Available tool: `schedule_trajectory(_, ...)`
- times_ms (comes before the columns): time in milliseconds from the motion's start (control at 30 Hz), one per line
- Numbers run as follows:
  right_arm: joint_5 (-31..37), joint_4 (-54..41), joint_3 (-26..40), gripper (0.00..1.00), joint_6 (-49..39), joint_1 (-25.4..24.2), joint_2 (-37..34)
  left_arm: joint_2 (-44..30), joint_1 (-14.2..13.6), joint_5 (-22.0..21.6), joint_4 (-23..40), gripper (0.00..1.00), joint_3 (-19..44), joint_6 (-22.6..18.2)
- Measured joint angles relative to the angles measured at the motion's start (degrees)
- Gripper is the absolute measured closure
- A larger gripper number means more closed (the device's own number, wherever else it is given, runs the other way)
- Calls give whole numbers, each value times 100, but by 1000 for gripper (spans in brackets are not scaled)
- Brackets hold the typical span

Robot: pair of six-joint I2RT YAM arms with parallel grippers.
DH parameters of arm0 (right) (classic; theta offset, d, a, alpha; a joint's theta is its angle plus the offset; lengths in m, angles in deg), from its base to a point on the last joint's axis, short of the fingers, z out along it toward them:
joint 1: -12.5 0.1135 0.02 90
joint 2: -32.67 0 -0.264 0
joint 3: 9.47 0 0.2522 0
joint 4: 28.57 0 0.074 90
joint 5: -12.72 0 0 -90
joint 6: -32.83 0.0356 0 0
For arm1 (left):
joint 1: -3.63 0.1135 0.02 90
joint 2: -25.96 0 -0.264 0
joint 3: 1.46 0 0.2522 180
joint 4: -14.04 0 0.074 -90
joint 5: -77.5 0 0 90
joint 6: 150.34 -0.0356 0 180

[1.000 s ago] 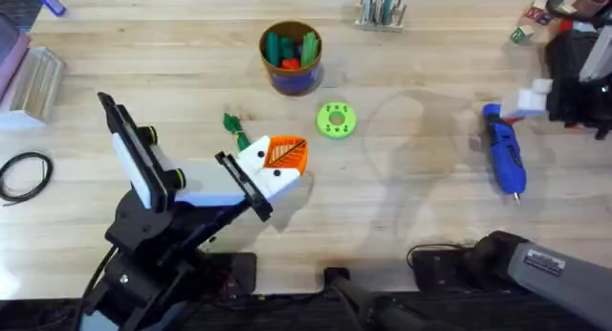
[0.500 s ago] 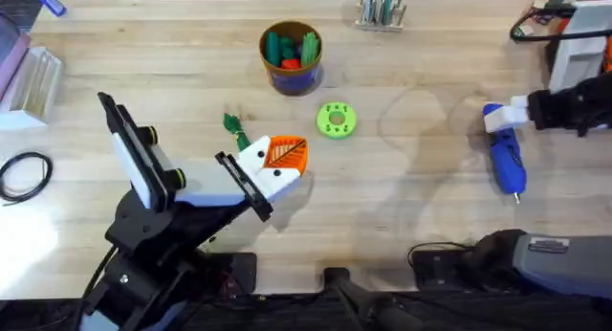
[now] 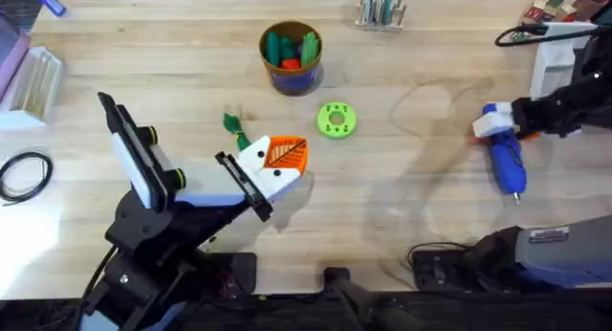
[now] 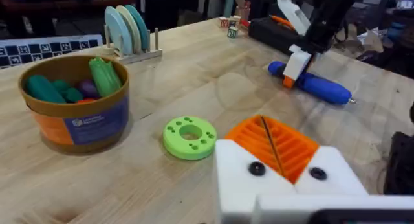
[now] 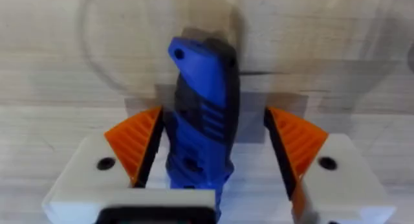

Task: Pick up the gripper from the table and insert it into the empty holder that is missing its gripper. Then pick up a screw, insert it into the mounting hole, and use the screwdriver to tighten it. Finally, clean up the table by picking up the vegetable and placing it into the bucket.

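Observation:
The blue screwdriver (image 3: 505, 164) lies on the right of the table, metal tip toward the front edge. My right gripper (image 3: 494, 128) is open and straddles its rear end. In the right wrist view the screwdriver (image 5: 200, 101) sits between the orange pads (image 5: 136, 143). My left gripper (image 3: 289, 157) rests mid-table, shut, both white blocks carrying orange ribbed pads (image 4: 272, 143) pressed together. A loose gripper wedge, an empty holder and a screw are out of view. The dark green vegetable (image 3: 233, 126) lies just left of it. The bucket (image 3: 291, 75) stands at the back centre.
A bright green disc (image 3: 336, 120) with holes sits between the bucket and my left gripper. A clear box (image 3: 33, 82) and a black cable loop (image 3: 24, 173) are at the left edge. A rack (image 3: 381, 11) stands at the back, and a black case (image 3: 555, 68) at the far right.
My right gripper has come in from the far right edge and moved left over the screwdriver's rear end. The left arm has stayed still.

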Motion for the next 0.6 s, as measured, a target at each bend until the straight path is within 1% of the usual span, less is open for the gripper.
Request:
schedule_trajectory(200, 7, 134, 2, 116, 21, -18, -11, 0, 0, 0, 0, 989, 0, 0)
schedule_trajectory(233, 11, 142, 2, 141, 22, -24, -10, 0, -1, 0, 0, 989, 0, 0)
schedule_trajectory(267, 25, 157, 2, 191, 20, -28, -9, 0, 1, 0, -2, 989, 0, 0)
schedule_trajectory(300, 15, 183, 4, 286, 29, -35, -11, 1, -1, 0, -1, 989, 0, 0)
schedule_trajectory(433, -18, 240, 20, 722, 34, -53, -33, 1, 1, 0, 0, 989, 0, 0)
schedule_trajectory(500, -22, 277, 20, 893, -7, -57, -33, 0, 1, 0, 0, 989, 0, 0)
schedule_trajectory(533, -54, 296, 20, 965, 2, -57, -27, 0, 1, 0, 0, 989, 0, 0)
schedule_trajectory(600, -158, 273, 15, 975, 4, -48, 7, 0, 1, 0, -2, 989, 0, 0)
